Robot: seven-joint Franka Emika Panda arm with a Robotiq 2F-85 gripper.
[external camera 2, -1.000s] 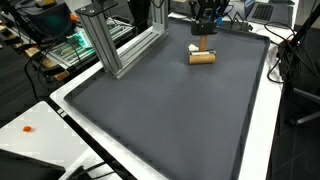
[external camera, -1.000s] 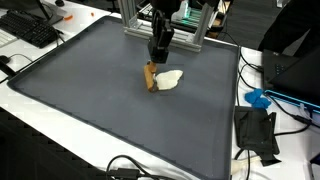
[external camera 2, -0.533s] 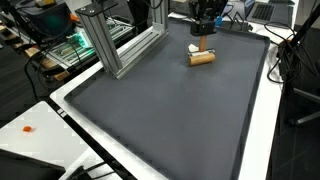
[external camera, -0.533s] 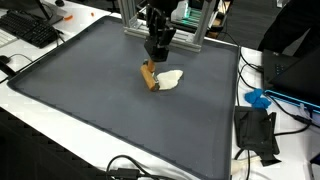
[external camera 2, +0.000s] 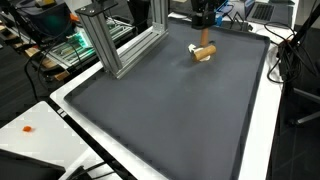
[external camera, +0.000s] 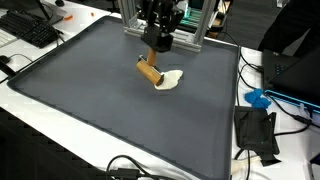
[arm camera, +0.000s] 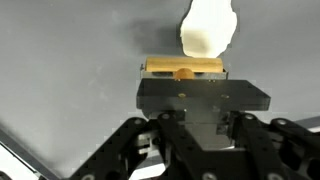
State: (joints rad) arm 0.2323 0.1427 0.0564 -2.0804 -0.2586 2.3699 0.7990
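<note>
Clenching one wooden cylinder (external camera: 149, 70), the gripper (external camera: 154, 57) hangs upper centre, near one white lump (external camera: 171, 79) on one grey mat (external camera: 90, 100).

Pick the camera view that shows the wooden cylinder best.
An exterior view: there the wooden cylinder shows its full tilted length. The wrist view shows only a thin strip of it, the rest hidden; in an exterior view it is small and distant.

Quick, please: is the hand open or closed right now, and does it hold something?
Hand: closed, holding the wooden cylinder above the grey mat.
</note>
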